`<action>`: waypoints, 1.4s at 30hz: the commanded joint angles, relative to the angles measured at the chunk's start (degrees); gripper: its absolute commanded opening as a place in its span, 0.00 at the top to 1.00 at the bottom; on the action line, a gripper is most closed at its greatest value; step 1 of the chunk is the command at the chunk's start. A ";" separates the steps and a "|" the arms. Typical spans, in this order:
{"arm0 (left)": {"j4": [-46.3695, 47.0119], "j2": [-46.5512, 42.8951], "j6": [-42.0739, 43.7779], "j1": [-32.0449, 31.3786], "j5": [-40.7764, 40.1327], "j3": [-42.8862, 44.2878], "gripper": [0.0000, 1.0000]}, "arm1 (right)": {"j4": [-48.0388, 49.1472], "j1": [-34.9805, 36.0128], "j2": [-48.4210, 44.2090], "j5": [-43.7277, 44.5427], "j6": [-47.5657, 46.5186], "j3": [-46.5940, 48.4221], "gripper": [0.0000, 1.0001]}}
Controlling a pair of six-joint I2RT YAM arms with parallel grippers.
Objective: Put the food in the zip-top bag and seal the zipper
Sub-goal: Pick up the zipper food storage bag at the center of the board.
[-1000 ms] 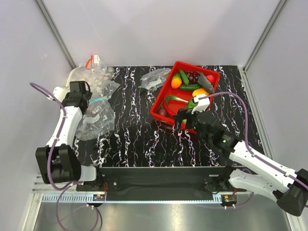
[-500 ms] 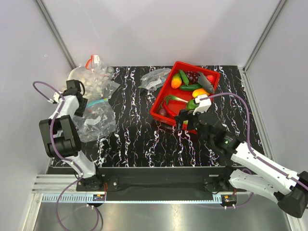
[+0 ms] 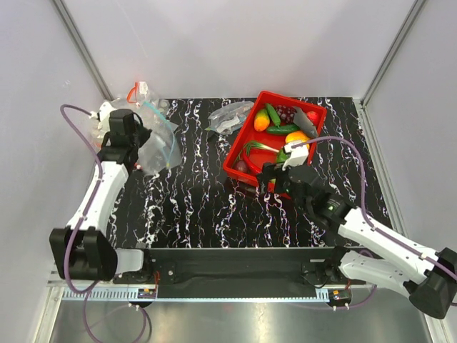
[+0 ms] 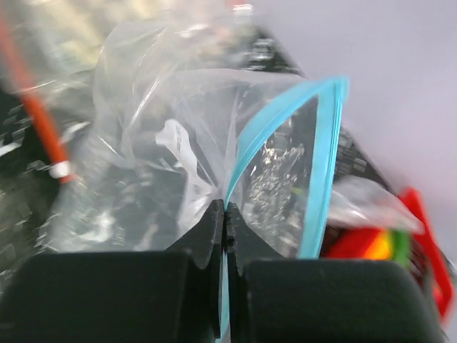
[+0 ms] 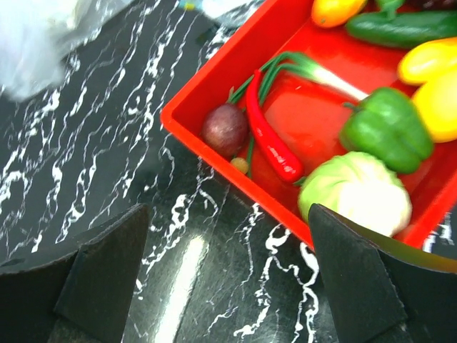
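The clear zip-top bag (image 3: 154, 141) hangs lifted at the back left, its teal zipper (image 3: 158, 132) running diagonally. My left gripper (image 3: 137, 143) is shut on that zipper strip; in the left wrist view the jaws (image 4: 225, 218) pinch the teal zipper (image 4: 325, 164) edge, with the bag (image 4: 171, 136) billowing beyond. The food lies in the red tray (image 3: 240, 140): a red chilli (image 5: 271, 136), a green bell pepper (image 5: 385, 128) and a pale green cabbage. My right gripper (image 3: 275, 179) (image 5: 228, 279) stands open over the tray's near corner, holding nothing.
A clear bag of white round pieces (image 3: 118, 111) lies behind the left gripper, and another crumpled clear bag (image 3: 230, 116) lies left of the tray. The tray also holds a purple onion (image 5: 225, 128), a spring onion, yellow and orange produce. Walls close in on both sides.
My left gripper has shut on the bag's zipper edge and raised the bag off the table toward the back. The right arm has barely moved.
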 commanded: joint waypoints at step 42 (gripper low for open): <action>12.32 -4.50 28.36 -28.45 23.87 -3.07 0.32 | -0.35 -1.72 35.58 -10.66 7.55 31.66 1.00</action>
